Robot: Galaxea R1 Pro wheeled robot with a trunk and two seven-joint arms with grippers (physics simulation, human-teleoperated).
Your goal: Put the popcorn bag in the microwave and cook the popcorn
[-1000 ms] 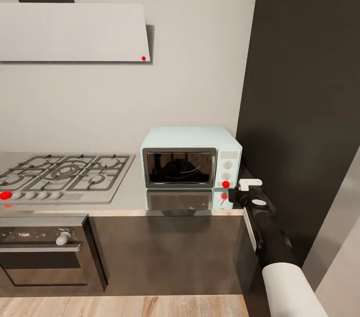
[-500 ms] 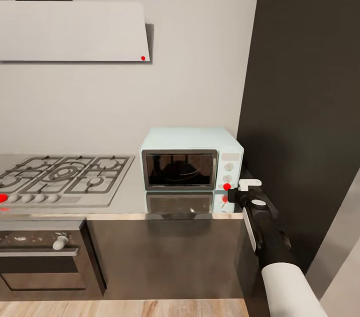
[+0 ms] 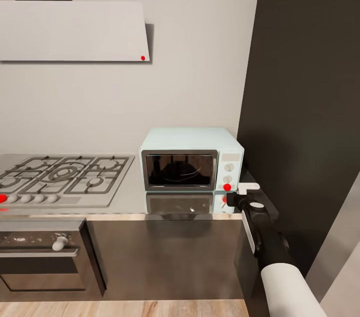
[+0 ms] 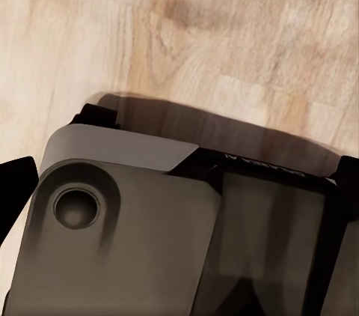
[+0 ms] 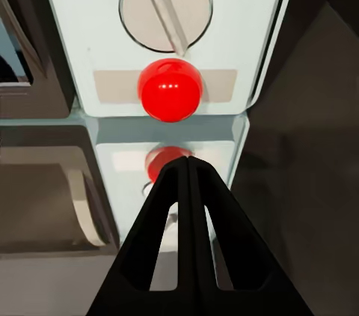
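The right gripper (image 5: 187, 170), fingers pressed together and holding nothing, points at the red dot (image 5: 172, 89) just ahead of its tips on the microwave (image 3: 191, 158), which stands door closed on the countertop (image 3: 131, 201).

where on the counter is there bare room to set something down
Bare steel countertop lies between the gas hob and the microwave, and along the strip in front of the microwave door. The right end is crowded: the right tool sits by the red dot, beside the dark wall panel.
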